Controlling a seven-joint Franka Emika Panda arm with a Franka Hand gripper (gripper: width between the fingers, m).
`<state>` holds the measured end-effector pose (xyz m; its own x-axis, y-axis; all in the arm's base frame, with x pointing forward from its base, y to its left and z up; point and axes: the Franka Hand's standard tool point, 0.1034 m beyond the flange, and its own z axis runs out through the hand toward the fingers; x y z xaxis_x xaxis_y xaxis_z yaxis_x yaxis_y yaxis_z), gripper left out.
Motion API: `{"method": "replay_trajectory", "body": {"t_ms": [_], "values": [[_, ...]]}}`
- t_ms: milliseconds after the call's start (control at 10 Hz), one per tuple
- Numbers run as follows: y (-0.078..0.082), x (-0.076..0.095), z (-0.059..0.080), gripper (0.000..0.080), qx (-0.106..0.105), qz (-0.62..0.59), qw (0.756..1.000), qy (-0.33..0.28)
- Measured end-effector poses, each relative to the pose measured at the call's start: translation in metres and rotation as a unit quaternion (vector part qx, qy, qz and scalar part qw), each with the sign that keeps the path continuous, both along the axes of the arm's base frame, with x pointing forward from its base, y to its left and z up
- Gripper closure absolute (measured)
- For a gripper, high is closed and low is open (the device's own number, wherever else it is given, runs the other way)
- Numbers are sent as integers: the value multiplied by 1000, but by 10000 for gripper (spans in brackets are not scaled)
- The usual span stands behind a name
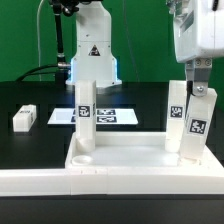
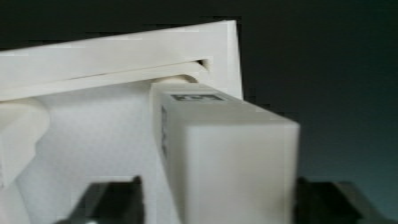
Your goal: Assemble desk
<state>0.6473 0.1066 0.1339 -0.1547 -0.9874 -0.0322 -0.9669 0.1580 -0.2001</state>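
- The wide, flat white plastic desk top [image 1: 120, 165] with a raised rim lies on the black table [image 1: 30, 150], at the front of the exterior view.
- One short, square white leg with a black-and-white tag [image 1: 197, 128] stands in the desk top's corner on the exterior view's right.
- My hand [image 1: 197, 92] is around the top of this leg.
- My hand is open. In the wrist view the leg [image 2: 222, 150] sits between my two dark fingers [image 2: 111, 203], and they do not seem to press on it.
- A second leg [image 1: 177, 115] with a tag stands just beside the first one.
- A third leg [image 1: 85, 118] stands up in the corner on the exterior view's left.
- A small white block [image 1: 24, 117] lies on the table, well apart, on the exterior view's left.
- The marker board [image 1: 112, 116] lies flat on the table behind the desk top.
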Motion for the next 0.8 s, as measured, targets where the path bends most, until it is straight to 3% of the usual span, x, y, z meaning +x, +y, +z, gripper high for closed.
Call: {"method": "replay_trajectory", "body": {"t_ms": [100, 200, 800], "values": [[-1, 0, -1, 243, -14, 46, 999, 1], [-6, 0, -3, 162, -60, 201, 978, 7], [-3, 1, -7, 150, -105, 386, 916, -5]]}}
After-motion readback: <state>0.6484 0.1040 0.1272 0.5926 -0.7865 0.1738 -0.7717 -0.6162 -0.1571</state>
